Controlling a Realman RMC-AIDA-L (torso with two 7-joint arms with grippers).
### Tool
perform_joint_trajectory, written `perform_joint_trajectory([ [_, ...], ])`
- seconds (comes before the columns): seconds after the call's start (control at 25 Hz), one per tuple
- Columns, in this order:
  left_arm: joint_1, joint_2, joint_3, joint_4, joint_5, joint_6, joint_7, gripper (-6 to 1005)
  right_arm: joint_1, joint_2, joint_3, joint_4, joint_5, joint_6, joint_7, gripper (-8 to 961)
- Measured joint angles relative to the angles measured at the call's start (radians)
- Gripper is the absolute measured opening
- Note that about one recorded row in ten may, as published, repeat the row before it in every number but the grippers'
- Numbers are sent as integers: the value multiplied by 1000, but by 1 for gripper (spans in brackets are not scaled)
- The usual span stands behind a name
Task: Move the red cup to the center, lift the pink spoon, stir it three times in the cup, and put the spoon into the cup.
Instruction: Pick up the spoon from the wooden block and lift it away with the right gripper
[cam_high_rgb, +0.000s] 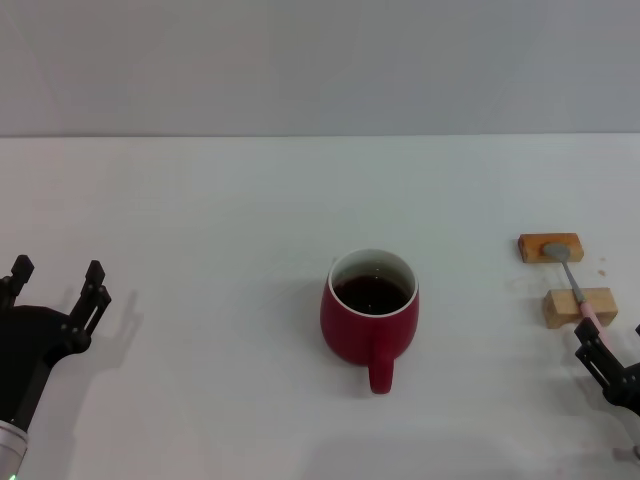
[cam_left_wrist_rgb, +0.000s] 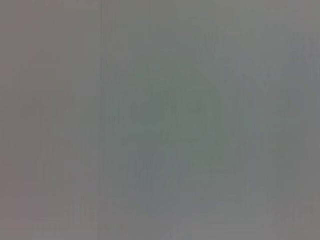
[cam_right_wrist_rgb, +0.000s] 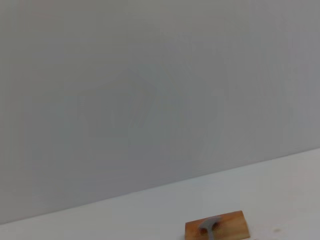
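The red cup stands at the middle of the white table, dark liquid inside, handle toward me. The pink spoon lies across two small wooden blocks at the right, silver bowl on the far block, pink handle toward me. Its bowl also shows in the right wrist view. My right gripper is open at the lower right, just beyond the tip of the spoon's handle. My left gripper is open and empty at the lower left, far from the cup.
The far wooden block and the near wooden block hold the spoon off the table; the far block shows in the right wrist view. A grey wall rises behind the table. The left wrist view shows only plain grey.
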Motion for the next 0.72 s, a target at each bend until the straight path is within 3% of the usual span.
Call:
perform_joint_trajectory([
  [0.72,-2,0,0,-4,0,2,0,814,4,0,-4,4,0,7,0,713],
])
